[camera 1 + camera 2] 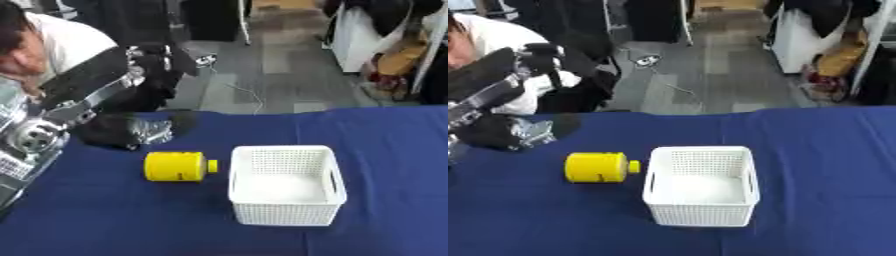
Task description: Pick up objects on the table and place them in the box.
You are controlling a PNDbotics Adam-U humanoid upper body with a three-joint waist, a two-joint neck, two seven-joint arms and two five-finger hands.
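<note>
Looking at the left eye view first: the yellow plastic bottle w/ a small cap (179,166) lies on its side on the blue tablecloth (114,215), just beside the white perforated plastic basket (286,185), cap pointing at the basket wall, not touching afaict. Basket looks empty, so nothing's been dropped in yet imo. The robot's left hand (140,131) hangs beyond the bottle, up and left of it, apart from it; it's a dark blur, so can't tell if the fingers are open or curled.

Right eye view: same layout, bottle left of basket, left arm coming in from the left edge. Right hand shows nowhere, prob bc the bottle sits on the left arm's side.
</note>
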